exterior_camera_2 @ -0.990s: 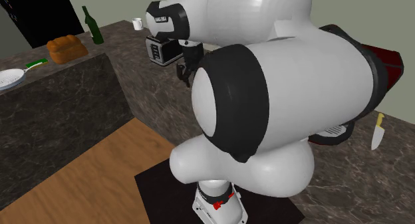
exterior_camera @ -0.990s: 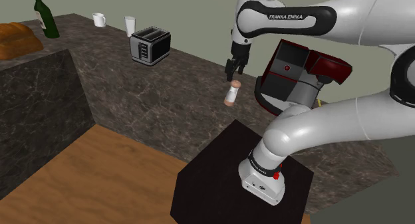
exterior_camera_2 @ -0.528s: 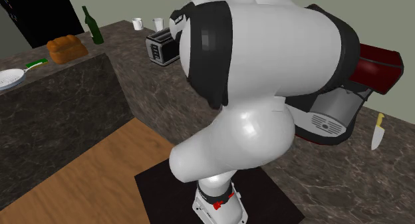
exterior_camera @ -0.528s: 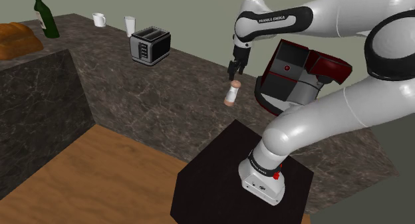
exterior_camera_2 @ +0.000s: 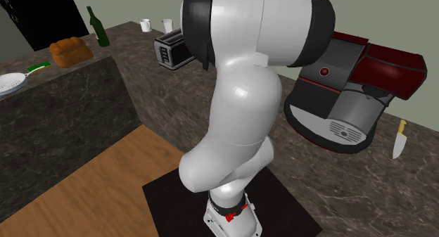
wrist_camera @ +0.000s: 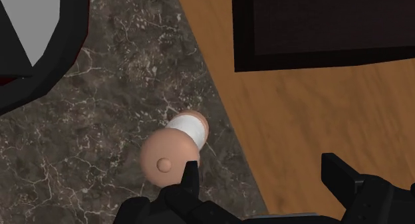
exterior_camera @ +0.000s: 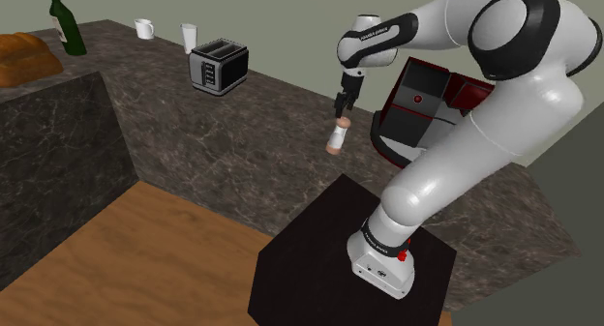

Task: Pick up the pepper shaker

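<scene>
The end effector (wrist_camera: pixel 261 166) hangs open, fingers well apart, just above the shaker (wrist_camera: pixel 174 148), which stands beside one fingertip and not between the two. The shaker is a small cylinder with a rounded peach cap, a white middle band and a peach base. It stands upright on the dark marbled bench (wrist_camera: pixel 100 123) near its edge, beside a red-and-black coffee machine (exterior_camera: pixel 426 111).

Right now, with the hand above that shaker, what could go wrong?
The shaker sits in line with one finger, not between the two of the open gripper; coming straight down might knock it over. It also stands near the counter edge, so a nudge could tip it onto the floor.
</scene>
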Action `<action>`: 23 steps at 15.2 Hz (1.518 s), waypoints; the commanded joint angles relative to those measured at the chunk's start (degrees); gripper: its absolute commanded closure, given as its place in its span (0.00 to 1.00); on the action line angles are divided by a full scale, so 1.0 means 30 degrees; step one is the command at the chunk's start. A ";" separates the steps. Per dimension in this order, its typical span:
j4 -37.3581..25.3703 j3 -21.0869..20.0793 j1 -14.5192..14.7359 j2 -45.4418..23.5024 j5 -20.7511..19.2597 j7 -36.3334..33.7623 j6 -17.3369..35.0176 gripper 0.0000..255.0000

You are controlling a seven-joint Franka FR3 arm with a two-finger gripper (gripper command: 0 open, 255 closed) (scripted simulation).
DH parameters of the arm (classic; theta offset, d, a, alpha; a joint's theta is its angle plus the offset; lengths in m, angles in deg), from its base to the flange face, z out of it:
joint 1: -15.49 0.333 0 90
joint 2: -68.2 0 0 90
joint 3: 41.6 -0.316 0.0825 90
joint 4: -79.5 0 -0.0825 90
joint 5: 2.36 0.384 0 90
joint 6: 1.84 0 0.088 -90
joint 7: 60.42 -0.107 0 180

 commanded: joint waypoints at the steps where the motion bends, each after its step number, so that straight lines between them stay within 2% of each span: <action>1: -0.0953 0.0664 -0.0067 -0.1655 0.0743 0.1319 0.0711 0.00; 7: -0.3991 0.1491 -0.0899 -0.6385 0.3763 0.5075 0.1953 0.00; 16: -0.3386 0.1215 -0.1172 -0.7732 0.4632 0.5601 0.3729 0.00; 17: -0.3406 0.1213 -0.1174 -0.7742 0.4637 0.5606 0.3717 1.00; 23: -0.3426 0.1205 -0.1172 -0.7763 0.4650 0.5604 0.3714 1.00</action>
